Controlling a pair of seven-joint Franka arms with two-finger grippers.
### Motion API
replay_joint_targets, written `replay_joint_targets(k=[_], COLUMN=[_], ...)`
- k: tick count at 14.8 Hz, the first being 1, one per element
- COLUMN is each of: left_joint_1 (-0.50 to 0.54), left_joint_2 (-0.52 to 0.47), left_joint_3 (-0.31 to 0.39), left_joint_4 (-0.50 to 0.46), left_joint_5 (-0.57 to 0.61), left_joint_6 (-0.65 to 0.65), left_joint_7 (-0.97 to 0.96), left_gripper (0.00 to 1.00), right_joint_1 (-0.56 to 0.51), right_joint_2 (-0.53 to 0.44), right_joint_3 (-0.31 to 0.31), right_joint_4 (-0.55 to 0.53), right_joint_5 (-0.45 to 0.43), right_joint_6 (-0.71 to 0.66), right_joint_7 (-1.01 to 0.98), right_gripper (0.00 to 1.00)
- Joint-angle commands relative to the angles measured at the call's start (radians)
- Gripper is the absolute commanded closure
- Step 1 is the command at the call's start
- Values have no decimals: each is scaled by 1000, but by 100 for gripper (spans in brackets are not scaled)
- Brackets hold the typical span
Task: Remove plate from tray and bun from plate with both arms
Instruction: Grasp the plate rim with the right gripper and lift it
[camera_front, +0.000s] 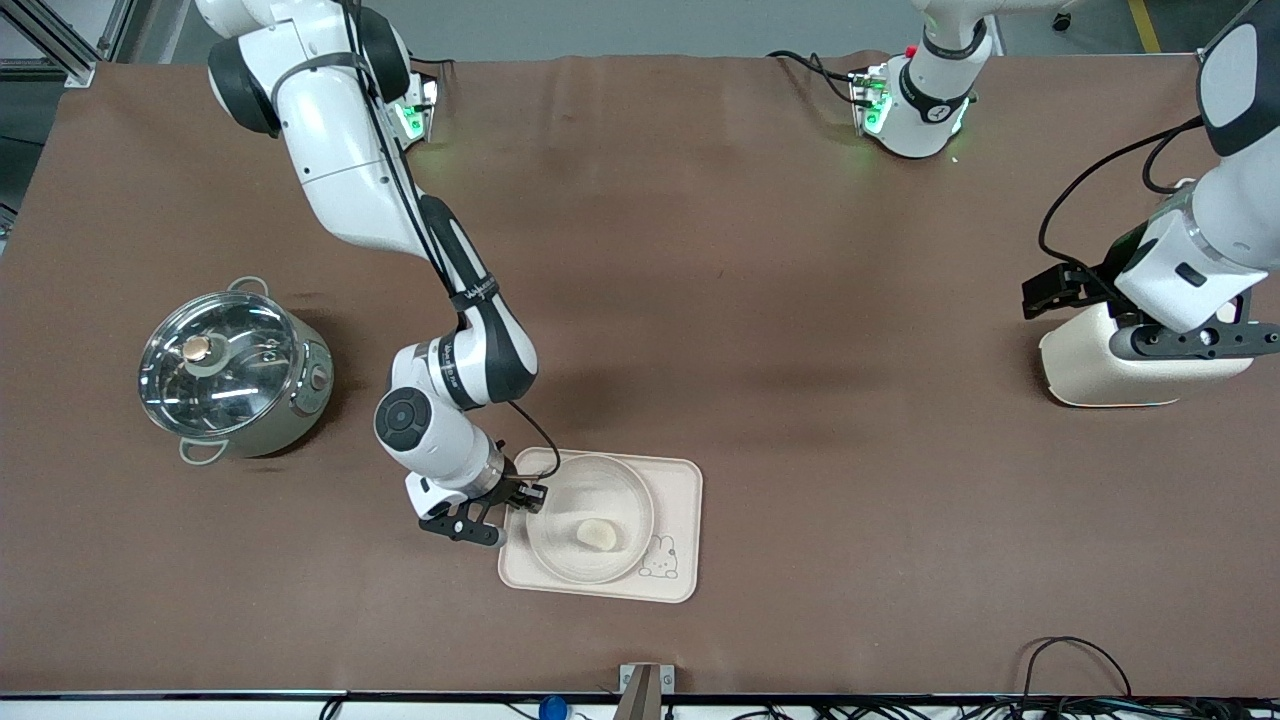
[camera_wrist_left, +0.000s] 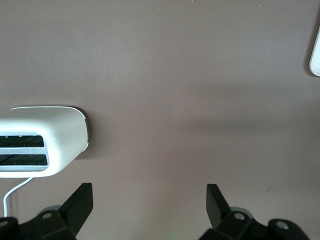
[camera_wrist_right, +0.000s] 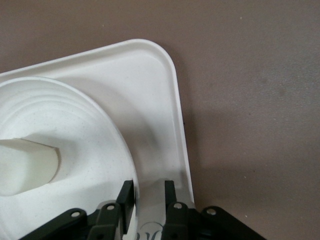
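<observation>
The round cream plate (camera_front: 572, 495) lies on the rectangular cream tray (camera_front: 682, 500) near the front edge of the table. The pale bun (camera_front: 598, 535) lies in the plate. My right gripper (camera_front: 520, 498) is low at the plate's rim, at the tray end toward the right arm. In the right wrist view the plate (camera_wrist_right: 75, 125), the bun (camera_wrist_right: 25, 165) and the tray (camera_wrist_right: 145, 85) show. The right gripper (camera_wrist_right: 147, 192) is slightly open and straddles the rim. My left gripper (camera_front: 1190, 340) hangs over a white toaster, wide open and empty (camera_wrist_left: 150, 192).
A steel pot with a glass lid (camera_front: 230, 370) stands toward the right arm's end. A white toaster (camera_front: 1090, 372) stands toward the left arm's end, also in the left wrist view (camera_wrist_left: 55, 135). Cables lie along the front edge.
</observation>
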Motion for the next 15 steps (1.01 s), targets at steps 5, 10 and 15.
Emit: replay_joint_targets(k=[5,10,15], left_joint_1=[4,10,4], left_joint_2=[22,21,24], left_joint_3=[-1,0,0], left_joint_4=[22,22,17], left_joint_5=[1,4,2], left_joint_6=[15,15,21], left_joint_7=[-12,-10,-13], left_gripper=[0,0,0], right_joint_1=[-15,37,-7], right_joint_2=[-25,-192,-398], right_joint_3=[49,158,272], right_joint_4=[19,-246,-645], right_joint_5=[25,36,36], right_joint_6=[-8,125,321], right_joint_7=[-19,-15,-60], right_gripper=[100,100,100])
